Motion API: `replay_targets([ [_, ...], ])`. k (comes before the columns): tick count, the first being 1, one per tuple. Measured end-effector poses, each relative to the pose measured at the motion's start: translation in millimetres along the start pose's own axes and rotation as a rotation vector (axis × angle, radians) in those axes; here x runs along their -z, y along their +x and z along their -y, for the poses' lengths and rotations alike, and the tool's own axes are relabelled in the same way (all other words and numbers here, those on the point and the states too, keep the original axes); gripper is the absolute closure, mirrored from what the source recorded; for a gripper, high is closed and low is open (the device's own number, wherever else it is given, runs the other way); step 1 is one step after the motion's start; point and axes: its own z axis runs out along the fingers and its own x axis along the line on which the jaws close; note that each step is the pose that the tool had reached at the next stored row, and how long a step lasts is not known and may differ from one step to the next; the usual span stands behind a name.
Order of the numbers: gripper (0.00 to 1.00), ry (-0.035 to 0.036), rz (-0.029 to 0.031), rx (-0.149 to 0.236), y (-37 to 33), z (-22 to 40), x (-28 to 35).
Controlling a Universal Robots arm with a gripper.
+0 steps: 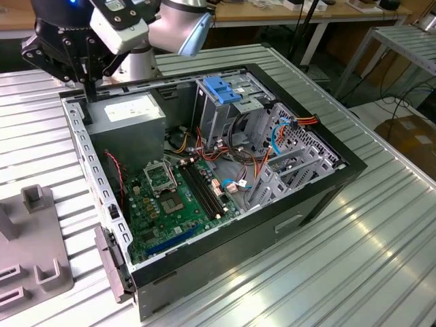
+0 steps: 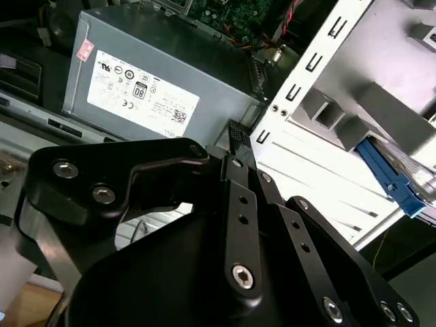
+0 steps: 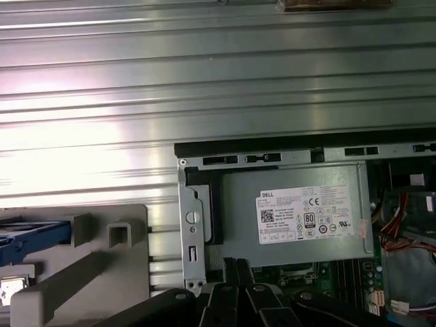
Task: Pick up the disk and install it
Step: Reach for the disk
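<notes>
The disk lies in a grey holder on the ribbed table beside the open computer case; its blue carrier frame shows at the picture's edge. In the second wrist view the disk shows as a blue edge past the holder's grey blocks. My gripper hangs over the case's back corner at the exterior view's left, next to the power supply. Its two black fingers stand close together with nothing between them, and the gripper is well apart from the disk.
The open case holds a green motherboard, a metal drive cage with a light blue clip, and red, orange and blue cables. The grey holder stands at the exterior view's left. Ribbed metal table surrounds the case.
</notes>
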Motion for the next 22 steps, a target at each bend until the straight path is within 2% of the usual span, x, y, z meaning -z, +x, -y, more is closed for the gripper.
replay_targets([
  [5,0.9,0.0001,0.0,0.0,12.2,-0.6,0.3],
  [7,0.9,0.0,0.0001,0.0,21.2,-0.9,0.5],
  [11,0.9,0.0,0.0,0.0,33.2,-2.3,0.7],
  [13,0.9,0.0001,0.0,0.0,44.4,-3.7,1.0],
  [17,0.9,0.0001,0.0,0.0,58.5,-5.7,1.2],
  [20,0.9,0.0,0.0,0.0,66.3,-7.7,1.3],
  [22,0.9,0.0001,-0.0001,0.0,76.8,-9.4,1.5],
])
